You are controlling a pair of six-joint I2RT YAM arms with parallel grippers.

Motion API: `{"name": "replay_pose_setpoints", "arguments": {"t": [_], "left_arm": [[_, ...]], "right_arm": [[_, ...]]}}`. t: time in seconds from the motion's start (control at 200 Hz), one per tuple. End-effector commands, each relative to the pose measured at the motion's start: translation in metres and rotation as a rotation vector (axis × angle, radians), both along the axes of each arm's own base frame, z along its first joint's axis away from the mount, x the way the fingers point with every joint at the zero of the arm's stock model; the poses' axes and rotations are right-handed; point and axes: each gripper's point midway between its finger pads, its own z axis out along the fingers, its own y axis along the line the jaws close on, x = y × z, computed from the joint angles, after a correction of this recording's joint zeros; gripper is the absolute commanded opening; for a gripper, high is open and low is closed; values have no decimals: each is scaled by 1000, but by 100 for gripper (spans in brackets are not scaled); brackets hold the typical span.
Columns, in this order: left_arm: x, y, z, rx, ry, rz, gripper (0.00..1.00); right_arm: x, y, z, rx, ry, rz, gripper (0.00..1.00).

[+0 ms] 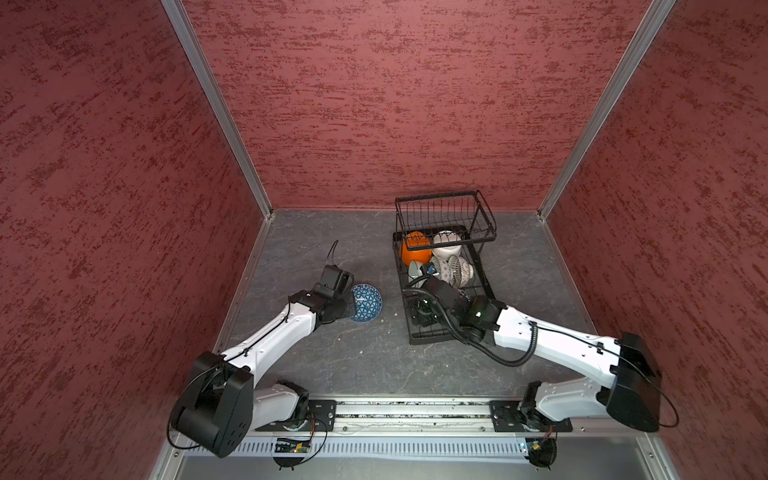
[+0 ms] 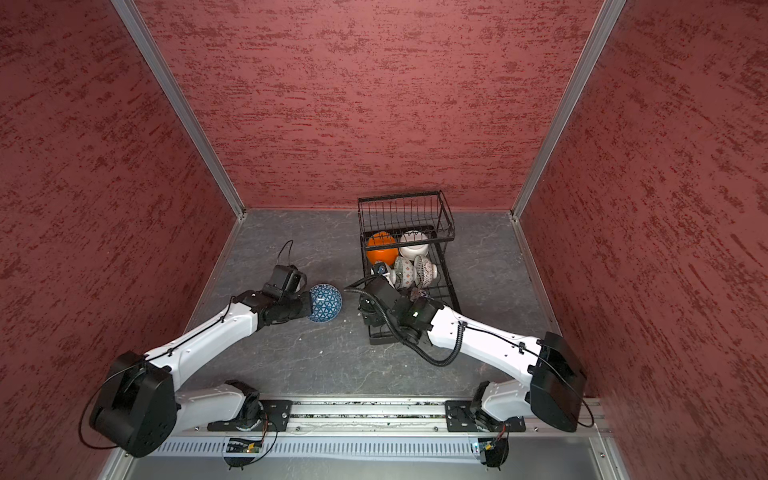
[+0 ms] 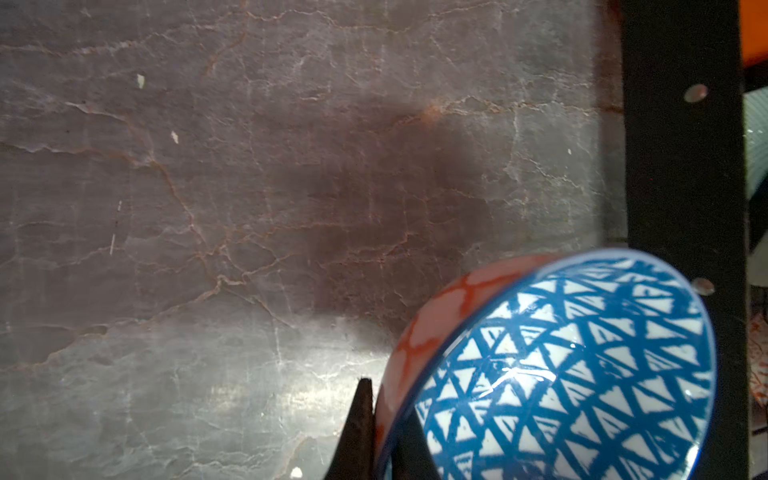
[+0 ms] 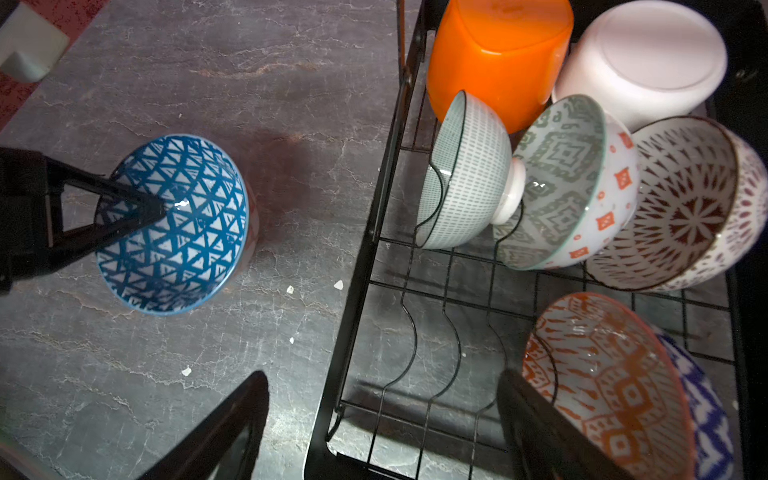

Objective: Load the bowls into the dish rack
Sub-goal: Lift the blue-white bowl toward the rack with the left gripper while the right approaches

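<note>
Left tool (image 3: 384,440): clamped on the rim of a glossy blue-lattice bowl (image 4: 178,232), over the grey veined counter (image 4: 208,62), left of the black wire dish rack (image 4: 365,257). Right tool (image 4: 382,374): jaws spread wide and empty at the rack's near end, beside an orange-patterned bowl (image 4: 615,386). Farther in, three patterned bowls (image 4: 565,178) stand on edge. Farthest are a plain orange bowl (image 4: 498,54) and a white bowl (image 4: 648,54).

Worktop (image 1: 332,365): dark grey stone-look sheet, pale and rust-coloured veins, glossy glare patches in left wrist view. Small white flecks (image 4: 338,284) scattered on it, also seen in both top views. Soft dark shadow (image 3: 374,199) across slab. Walls (image 1: 374,104): three, dull red, rough mottled texture, closing in worktop at back and both sides. Aluminium corner posts (image 1: 216,108) at wall joints. Aluminium rail (image 1: 415,413) along front edge; white slotted strip (image 1: 395,448) just in front of it.
</note>
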Motion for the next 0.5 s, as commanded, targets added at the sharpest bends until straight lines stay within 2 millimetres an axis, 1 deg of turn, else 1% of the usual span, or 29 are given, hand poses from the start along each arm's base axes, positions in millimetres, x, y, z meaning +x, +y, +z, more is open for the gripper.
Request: {"name": "replay_pose_setpoints", "arguments": {"t": [0.0,0.08,0.175,0.18,0.19,0.215,0.401,0.496], "left_arm": [[0,-8,18,-21,-72,16,0],[-5,-16,27,-29,-106,3,0],[-11,-24,36,-35,-135,-11,0],[-11,-25,37,-37,-137,-12,0],[-11,-26,37,-36,-140,-14,0],[-13,-27,40,-40,-145,-16,0],[-21,-40,52,-65,-175,-43,0],[-22,-46,55,-72,-176,-55,0]], "right_arm": [[4,9,6,14,14,-15,84],[5,18,6,23,17,-1,82],[4,28,12,63,11,14,79],[5,29,7,54,18,15,79],[5,30,4,51,23,16,78],[5,33,3,54,25,21,78],[3,42,3,84,31,34,75],[1,45,6,100,31,44,74]]}}
